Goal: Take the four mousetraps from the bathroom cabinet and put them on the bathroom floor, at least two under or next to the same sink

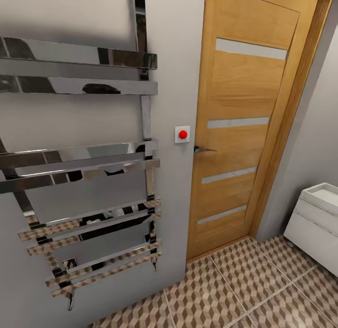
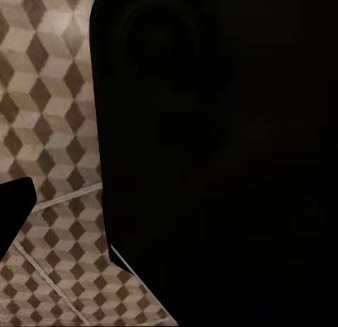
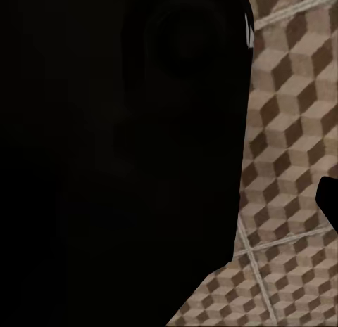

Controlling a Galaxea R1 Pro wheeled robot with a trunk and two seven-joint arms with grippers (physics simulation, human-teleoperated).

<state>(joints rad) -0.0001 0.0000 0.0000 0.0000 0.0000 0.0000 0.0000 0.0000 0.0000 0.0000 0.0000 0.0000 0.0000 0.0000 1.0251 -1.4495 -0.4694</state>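
The mousetraps and the cabinet are out of view. The bathroom floor [image 1: 244, 290] with its brown and beige cube-pattern tiles runs along the bottom of the head view. It also lies below both wrist cameras [image 2: 49, 95] [image 3: 289, 130]. At the right edge of the head view, a corner of the white sink [image 1: 324, 194] sits on its white vanity [image 1: 312, 229]. A large black shape [image 2: 218, 165] [image 3: 120, 165] blocks most of each wrist view. A small dark tip [image 2: 14, 207] [image 3: 329, 204] pokes in at the edge of each one, and neither shows how the jaws stand.
A chrome towel radiator [image 1: 80, 168] hangs on the grey wall straight ahead, close by. To its right are a red button on a white plate [image 1: 182, 134] and a shut wooden door [image 1: 239, 126] with a lever handle [image 1: 203, 150]. Floor space lies between door and vanity.
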